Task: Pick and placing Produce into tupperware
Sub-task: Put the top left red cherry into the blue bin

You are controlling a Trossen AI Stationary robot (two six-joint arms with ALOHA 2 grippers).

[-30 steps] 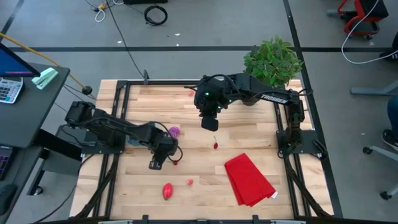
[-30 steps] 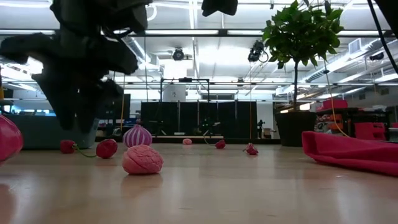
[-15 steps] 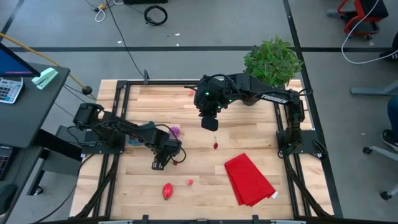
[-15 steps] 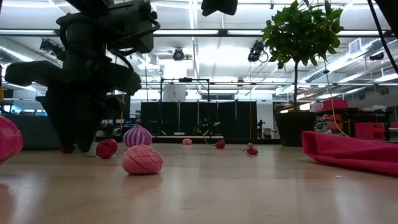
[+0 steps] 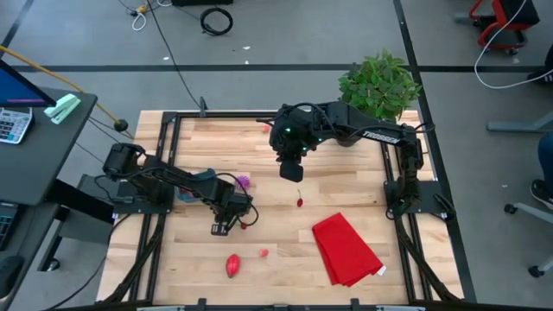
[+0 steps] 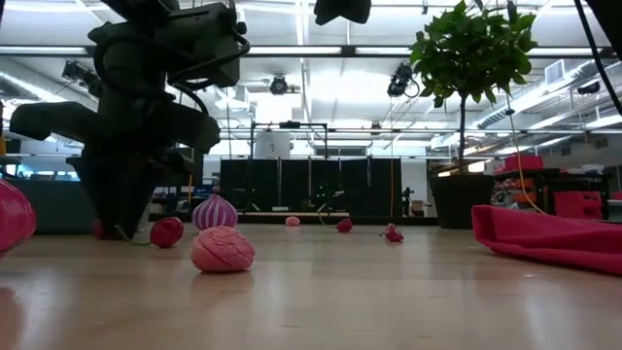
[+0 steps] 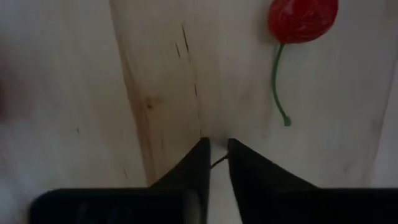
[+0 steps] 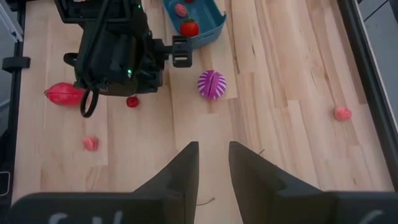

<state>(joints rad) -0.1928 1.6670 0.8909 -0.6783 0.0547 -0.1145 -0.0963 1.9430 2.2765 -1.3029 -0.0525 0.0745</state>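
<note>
My left gripper points down at the wood, its fingers nearly together in the left wrist view. A red cherry lies just beside it, and the free end of its green stem is clear of the fingers. The teal tupperware holds two red pieces and lies partly under the left arm. More produce rests on the table: a purple-and-white round piece, a red oval, a small pink piece and another cherry. My right gripper hangs open high over the table's middle, holding nothing. My left gripper comes from above with its fingertips at the bare wood beside the cherry. A thin dark strand crosses the narrow gap between the fingers. I cannot tell whether it is pinched. The cherry itself is not touched.
A folded red cloth lies at the near right. A potted plant stands at the far right corner. One pink piece lies near the far edge. A black frame borders the table.
My left gripper has come down to the tabletop beside the cherry, still pointing down. In the low view it now hides a red piece that showed to the left of that cherry before.
</note>
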